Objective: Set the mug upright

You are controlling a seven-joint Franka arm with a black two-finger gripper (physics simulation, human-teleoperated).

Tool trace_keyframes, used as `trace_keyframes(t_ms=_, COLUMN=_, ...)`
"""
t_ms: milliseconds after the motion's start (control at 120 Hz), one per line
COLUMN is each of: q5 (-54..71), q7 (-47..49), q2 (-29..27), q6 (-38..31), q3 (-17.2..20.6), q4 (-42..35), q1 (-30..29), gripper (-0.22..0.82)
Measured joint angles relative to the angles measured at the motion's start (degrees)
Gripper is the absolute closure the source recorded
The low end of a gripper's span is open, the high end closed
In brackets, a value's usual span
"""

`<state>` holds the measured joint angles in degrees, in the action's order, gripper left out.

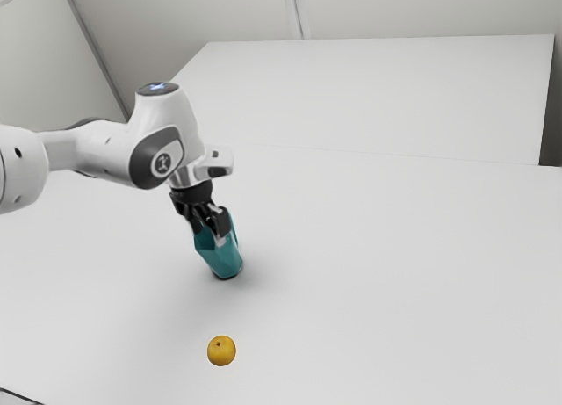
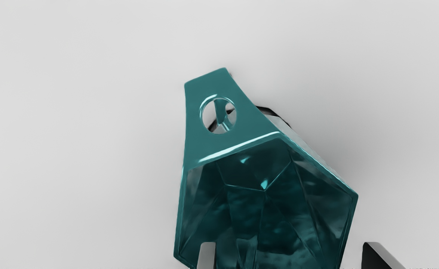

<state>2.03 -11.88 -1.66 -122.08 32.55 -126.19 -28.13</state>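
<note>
Workpiece: the mug (image 1: 225, 260). It stands on the surface (image 1: 378, 273) with its dark base down and its mouth up; its long axis appears upright or very nearly so. This is the attitude the task specifies.

Jaws (image 2: 289, 256): spread, with nothing pinched. In the wrist view, one finger (image 2: 206, 256) overlaps the mouth; the other finger (image 2: 384, 257) is outside the rim (image 2: 350, 203), just beside it. The gap therefore straddles one side wall, and the handle (image 2: 219, 145) projects from another side of the body. Whether the first finger is inside the mouth or just above it cannot be determined.

Critical relation: the mug is directly at the fingertips, and the hand's axis runs roughly parallel to the mug's long axis. The condition fits either a grip about to be made on the wall or a release with the mug upright. In both cases, keep travel along that axis; sideways motion could press on the wall and tip the mug.

The yellow fruit (image 1: 221, 350) lies well apart from the mug.
</note>
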Motion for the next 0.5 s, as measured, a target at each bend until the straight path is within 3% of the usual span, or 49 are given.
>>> trace_keyframes(t_ms=167, q5=-0.2, q7=0.3, q2=-4.6, q6=1.5, q3=0.5, q4=2.3, q1=2.2, gripper=0.11)
trace_keyframes(t_ms=425, q5=-0.4, q7=2.0, q2=-4.1, q6=12.3, q3=0.7, q4=18.9, q1=2.7, gripper=0.03)
trace_keyframes(t_ms=467, q5=-0.3, q7=2.4, q2=-3.2, q6=14.5, q3=-1.4, q4=22.7, q1=5.4, gripper=0.03)
trace_keyframes(t_ms=500, q5=-0.3, q7=2.8, q2=-2.1, q6=16.4, q3=-6.4, q4=25.9, q1=10.8, gripper=0.02)
